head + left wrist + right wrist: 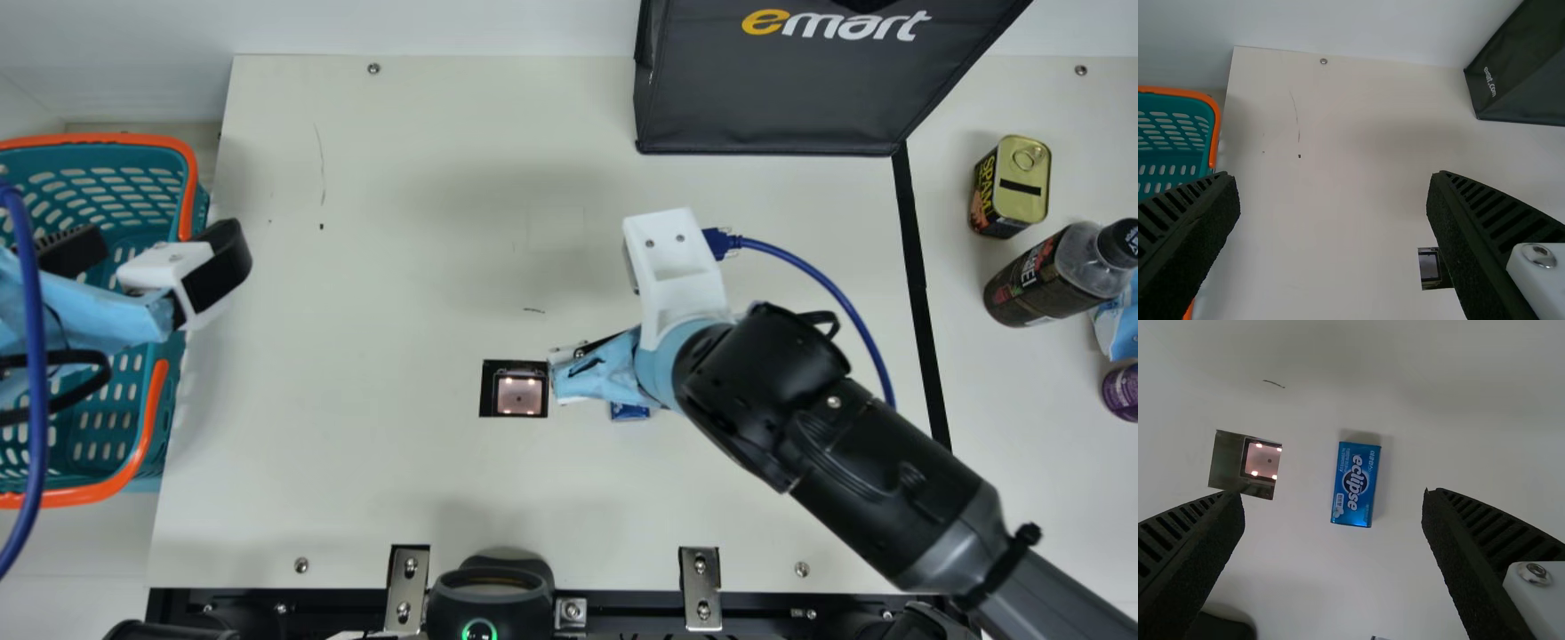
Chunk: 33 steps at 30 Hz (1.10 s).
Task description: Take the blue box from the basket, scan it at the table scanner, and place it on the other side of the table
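Surrounding the scanner, the cream table meets pale wall

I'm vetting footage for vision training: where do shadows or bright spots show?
Right wrist view: soft shadow beside the blue box, small bright spots on the scanner; main view: similar spots on the scanner; left wrist view: broad, faint shadow on the table.

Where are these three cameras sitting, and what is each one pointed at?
Main view: on the neck, facing down at the table; left arm and right arm show.
Left wrist view: on that arm, facing the table, basket and dark bag; left gripper shows, open.
Right wrist view: on that arm, facing down at the blue box; right gripper shows, open.
Main and right wrist views share the scanner and blue box.
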{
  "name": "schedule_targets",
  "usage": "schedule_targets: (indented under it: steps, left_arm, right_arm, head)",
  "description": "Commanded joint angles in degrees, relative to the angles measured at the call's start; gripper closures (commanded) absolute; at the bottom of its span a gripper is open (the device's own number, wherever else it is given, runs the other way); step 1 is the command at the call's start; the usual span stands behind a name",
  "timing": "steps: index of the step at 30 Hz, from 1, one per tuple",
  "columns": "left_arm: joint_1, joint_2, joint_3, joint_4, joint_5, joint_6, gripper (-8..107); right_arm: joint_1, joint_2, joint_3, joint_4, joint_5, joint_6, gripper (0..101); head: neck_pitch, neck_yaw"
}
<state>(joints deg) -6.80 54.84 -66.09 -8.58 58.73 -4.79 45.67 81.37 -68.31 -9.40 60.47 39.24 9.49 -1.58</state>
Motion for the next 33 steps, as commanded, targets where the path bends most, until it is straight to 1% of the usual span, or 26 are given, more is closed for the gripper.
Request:
schedule_targets:
  steps: [1,6,16,27,33]
  left_arm:
    - [0.0,0.0,0.0,0.0,0.0,0.0,9]
    - [0.0,0.0,0.0,0.0,0.0,0.0,9]
    - [0.0,0.0,0.0,0.0,0.0,0.0,9]
    - [0.0,0.0,0.0,0.0,0.0,0.0,9]
    - [0.0,0.0,0.0,0.0,0.0,0.0,9]
  right_arm:
    - [0.1,0.7,0.7,0.4,-1.1,1.0,6]
    - [-0.1,2.6,2.7,1.2,-3.7,2.2,6]
    - [-1.0,6.6,5.9,3.0,-8.1,2.4,6]
    - [-2.1,10.8,8.0,4.1,-11.5,2.1,6]
    - [-2.6,12.8,8.5,4.2,-12.7,2.2,6]
  head:
    - [-1.6,0.0]
    - [-1.6,0.0]
    - [-1.6,0.0]
    - [-1.6,0.0]
    - [-1.6,0.0]
